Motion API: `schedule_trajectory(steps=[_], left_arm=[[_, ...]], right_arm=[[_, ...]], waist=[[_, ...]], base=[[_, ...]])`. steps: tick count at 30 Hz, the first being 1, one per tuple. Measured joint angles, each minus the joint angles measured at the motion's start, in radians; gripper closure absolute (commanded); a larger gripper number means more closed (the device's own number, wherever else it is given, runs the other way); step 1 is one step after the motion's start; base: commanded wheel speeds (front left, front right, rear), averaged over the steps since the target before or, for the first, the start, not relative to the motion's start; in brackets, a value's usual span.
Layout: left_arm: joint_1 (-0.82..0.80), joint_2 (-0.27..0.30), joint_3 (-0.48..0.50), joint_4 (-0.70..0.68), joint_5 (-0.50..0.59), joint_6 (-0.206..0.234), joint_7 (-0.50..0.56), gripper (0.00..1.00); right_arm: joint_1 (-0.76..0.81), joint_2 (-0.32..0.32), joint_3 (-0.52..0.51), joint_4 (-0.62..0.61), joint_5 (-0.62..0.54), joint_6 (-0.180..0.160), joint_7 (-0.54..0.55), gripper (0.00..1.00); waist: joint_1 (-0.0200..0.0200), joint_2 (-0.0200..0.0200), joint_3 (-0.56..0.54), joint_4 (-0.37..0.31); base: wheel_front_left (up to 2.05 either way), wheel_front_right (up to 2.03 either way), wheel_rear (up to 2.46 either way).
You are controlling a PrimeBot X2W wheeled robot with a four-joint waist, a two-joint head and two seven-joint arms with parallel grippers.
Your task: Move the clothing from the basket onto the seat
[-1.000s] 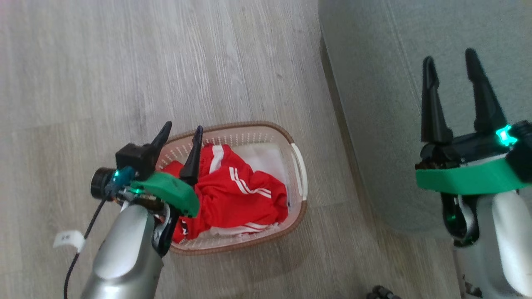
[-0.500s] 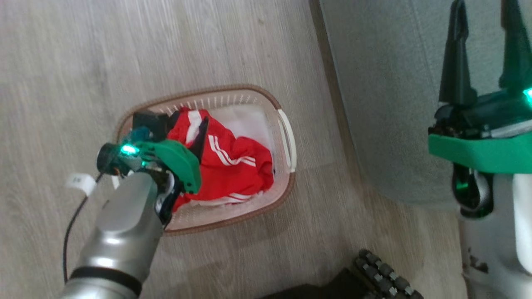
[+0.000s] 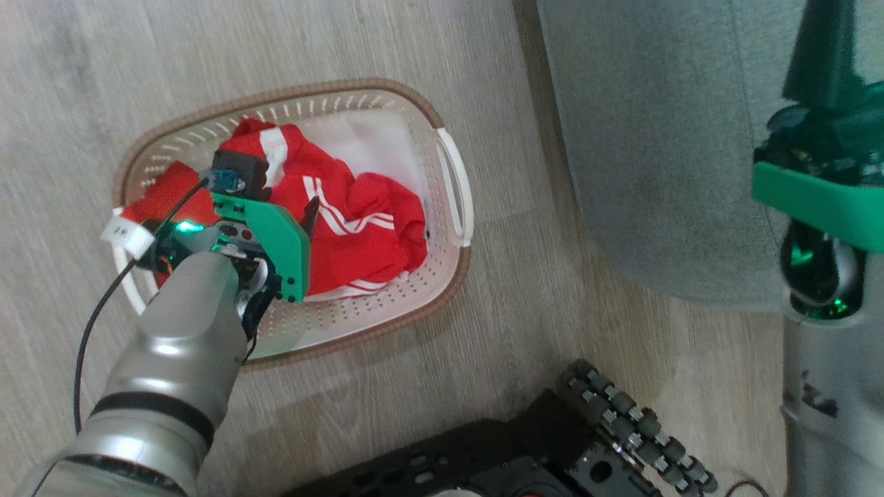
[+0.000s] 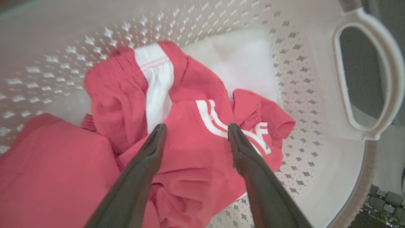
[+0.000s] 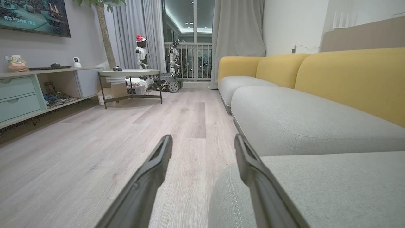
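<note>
1. The clothing (image 4: 190,148) lies crumpled in the basket (image 3: 387,324), covering most of its bottom and bunched toward the robot's left end.
2. The left gripper (image 4: 196,126) is down inside the basket with its jaws spread wide and nothing in them. Its two dark fingers straddle a raised fold with white stripes. Whether the tips touch the cloth, I cannot tell.
3. The likely failure is a shallow pinch. Slippery sports fabric in loose folds may slide out as the arm lifts, or only one layer may come up and the rest trail over the rim.
4. A deep bite has its own danger, because the white liner sheet (image 4: 246,63) lies flat under the garment and could be caught together with it.
5. The basket looks light, so cloth snagging on its wall could tip it or drag it across the smooth plank floor (image 3: 138,69).
6. The garment is bright red, soft and matte, with thin white stripes and a broad white band, and it is creased into rounded ridges.
7. The basket is a rounded rectangle of white perforated plastic with a brown woven-look rim and a looped white handle (image 3: 456,186).
8. The seat (image 3: 656,152) stands just beside the basket on the robot's right. It is a large grey-green fabric cushion with a rounded corner and a stitched seam.
9. The right gripper (image 5: 203,137) hangs over that corner, fingers apart and empty.
</note>
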Motion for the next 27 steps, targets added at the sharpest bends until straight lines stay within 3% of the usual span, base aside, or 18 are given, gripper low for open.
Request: schedule_trajectory(steps=[8, 23, 24, 25, 26, 27], left_arm=[[-0.074, 0.012, -0.088, 0.075, 0.01, 0.0, 0.053, 0.0], [-0.184, 0.014, -0.144, 0.145, -0.017, 0.0, 0.179, 0.0], [-0.185, 0.014, -0.149, 0.146, -0.017, 0.0, 0.179, 0.11], [-0.185, 0.013, -0.151, 0.148, -0.021, 0.0, 0.18, 0.4], [-0.185, 0.013, -0.154, 0.151, -0.026, 0.0, 0.183, 0.62], [-0.185, 0.013, -0.157, 0.153, -0.03, 0.0, 0.183, 0.92]], right_arm=[[-0.057, 0.0, 0.0, -0.049, 0.036, 0.0, 0.0, 0.0], [-0.076, 0.001, -0.007, -0.075, 0.081, 0.0, 0.0, 0.0], [-0.076, 0.001, -0.007, -0.075, 0.081, 0.0, 0.0, 0.0], [-0.076, 0.001, -0.006, -0.075, 0.081, 0.0, 0.0, 0.0], [-0.076, 0.001, -0.006, -0.075, 0.081, 0.0, 0.0, 0.0], [-0.076, 0.001, -0.006, -0.074, 0.081, 0.0, 0.0, 0.0]], waist=[[0.0, 0.0, 0.087, -0.026], [-0.0001, 0.0, 0.161, -0.067], [-0.0001, 0.0, 0.16, -0.067], [-0.0001, 0.0, 0.159, -0.067], [-0.0001, 0.0, 0.157, -0.067], [-0.0001, 0.0, 0.155, -0.066]], base=[[0.0, 0.0, 0.0], [0.0, 0.0, 0.0], [0.0, 0.0, 0.0], [0.0, 0.0, 0.0], [0.0, 0.0, 0.0], [0.0, 0.0, 0.0]])
